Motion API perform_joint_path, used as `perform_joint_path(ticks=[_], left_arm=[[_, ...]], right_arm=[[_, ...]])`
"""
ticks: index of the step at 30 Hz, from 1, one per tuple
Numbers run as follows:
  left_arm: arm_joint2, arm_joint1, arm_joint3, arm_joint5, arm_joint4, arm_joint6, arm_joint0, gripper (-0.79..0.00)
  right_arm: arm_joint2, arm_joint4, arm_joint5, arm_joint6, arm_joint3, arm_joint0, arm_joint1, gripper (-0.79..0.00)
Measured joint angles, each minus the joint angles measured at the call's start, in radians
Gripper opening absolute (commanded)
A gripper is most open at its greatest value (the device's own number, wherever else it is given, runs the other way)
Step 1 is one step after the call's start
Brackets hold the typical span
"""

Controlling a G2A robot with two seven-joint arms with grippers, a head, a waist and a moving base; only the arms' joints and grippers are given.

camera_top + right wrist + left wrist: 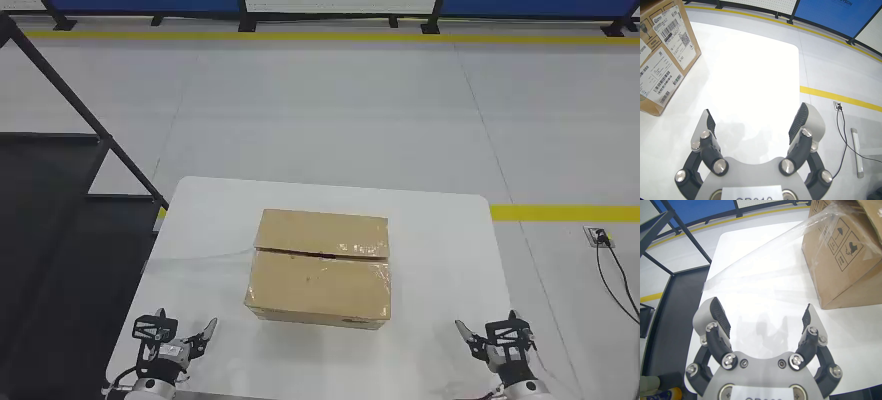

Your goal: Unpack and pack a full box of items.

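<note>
A closed brown cardboard box [320, 268] stands in the middle of the white table [440, 260], its two top flaps meeting along a seam. A strip of clear tape [772, 243] trails from its side down to the tabletop. In the left wrist view the box [844, 256] shows printed handling symbols; in the right wrist view the box [662, 62] carries white shipping labels. My left gripper [187, 334] hovers open near the table's front left corner, nothing between its fingers. My right gripper [493, 338] stands open at the front right, likewise holding nothing. Both are well apart from the box.
A black metal frame [80, 110] and a dark surface [45, 260] stand left of the table. A floor socket with a black cable [605, 255] lies to the right. Yellow floor lines [565, 212] run beside the table.
</note>
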Motion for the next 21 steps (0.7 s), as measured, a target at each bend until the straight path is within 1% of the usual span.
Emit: perform_joint_path(ticks=[3, 6, 11, 14, 16, 17, 21], left_arm=[[0.003, 0.0, -0.006, -0.044, -0.009, 0.042, -0.001, 0.0], [-0.004, -0.002, -0.011, -0.058, -0.038, 0.093, -0.005, 0.0], [-0.031, -0.004, -0.038, -0.125, -0.136, 0.142, -0.036, 0.0], [-0.053, -0.005, -0.066, -0.174, -0.243, 0.113, -0.052, 0.0], [-0.058, -0.005, -0.075, -0.19, -0.274, 0.102, -0.054, 0.0], [-0.058, -0.005, -0.074, -0.189, -0.271, 0.102, -0.054, 0.0], [-0.057, -0.005, -0.073, -0.185, -0.265, 0.104, -0.053, 0.0]], right_arm=[[-0.005, 0.029, -0.068, 0.023, -0.04, -0.005, 0.001, 0.0], [0.003, 0.106, -0.114, 0.058, -0.099, -0.007, 0.0, 0.0], [0.006, 0.307, -0.17, 0.199, -0.223, 0.018, -0.003, 0.0], [-0.001, 0.472, -0.161, 0.319, -0.276, 0.051, -0.006, 0.0], [-0.001, 0.528, -0.16, 0.399, -0.288, 0.063, -0.005, 0.0], [-0.001, 0.526, -0.16, 0.406, -0.288, 0.063, -0.005, 0.0], [-0.001, 0.516, -0.16, 0.37, -0.286, 0.062, -0.005, 0.0]])
